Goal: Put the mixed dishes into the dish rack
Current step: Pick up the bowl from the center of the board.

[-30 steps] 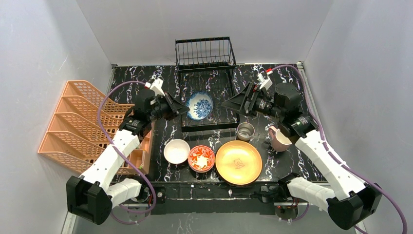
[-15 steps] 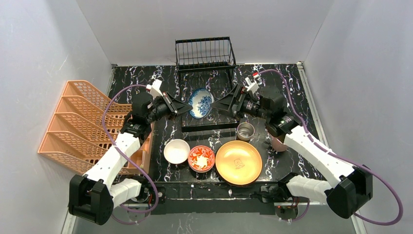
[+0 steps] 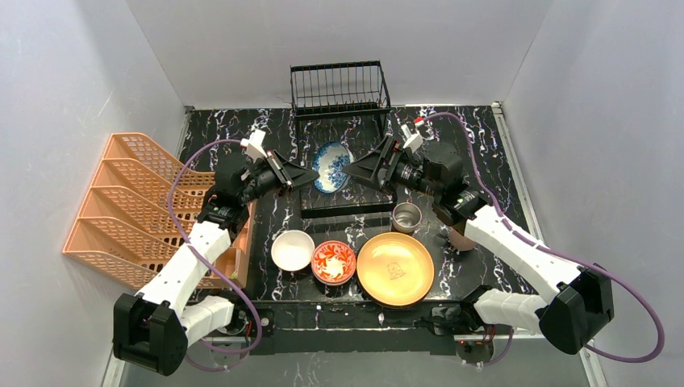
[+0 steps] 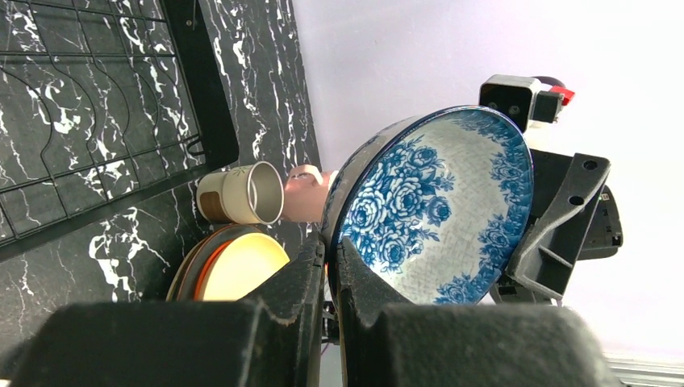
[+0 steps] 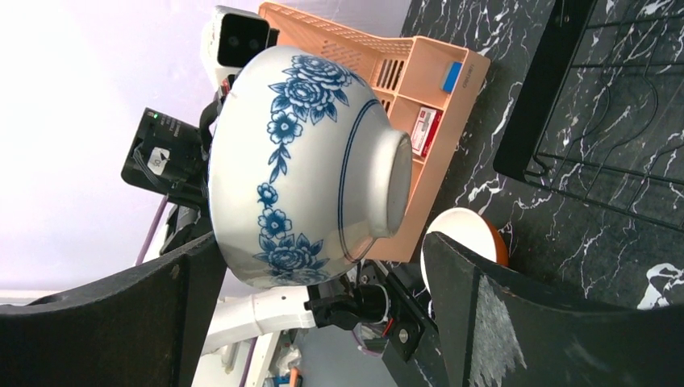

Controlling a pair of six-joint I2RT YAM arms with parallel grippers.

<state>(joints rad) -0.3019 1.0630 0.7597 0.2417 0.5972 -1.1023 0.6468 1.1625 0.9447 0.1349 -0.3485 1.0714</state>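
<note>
**Clerk:** Item one, blue-patterned bowl (image 3: 331,167). Location?

**Checker:** Off the counter (image 3: 484,153), held on edge above the flat lower tier of the dish rack (image 3: 339,85), a little toward 12 o'clock from the counter's middle. The inside faces 9 o'clock and the foot faces 3 o'clock.

**Clerk:** Held by?

**Checker:** The left gripper (image 4: 331,251), reaching in from 9 o'clock. It is clamped tight on the rim, one finger inside the bowl and one outside.

**Clerk:** Right gripper (image 3: 356,169)?

**Checker:** It enters from 3 o'clock with its jaws spread wide, one finger on each side of the bowl's outer wall. Contact with the bowl cannot be told.

**Clerk:** Rack, description.

**Checker:** Black thin wire. The upright basket stands at 12 o'clock by the back wall, and the lower tier runs from it toward the centre.

**Clerk:** Other dishes?

**Checker:** There is a row along the 6 o'clock edge:
- white bowl (image 3: 292,250) at 7 o'clock
- red floral bowl (image 3: 333,261) just beside it
- yellow plate (image 3: 395,268) between 6 and 5 o'clock

The steel cup (image 3: 406,217) stands upright, near the plate's 12 o'clock side. The pink mug (image 3: 461,237) is at the cup's 3 o'clock, partly hidden under the right arm.

**Clerk:** Anything else?

**Checker:** An orange lattice rack (image 3: 129,210) at 9 o'clock, along the counter's edge.
</note>
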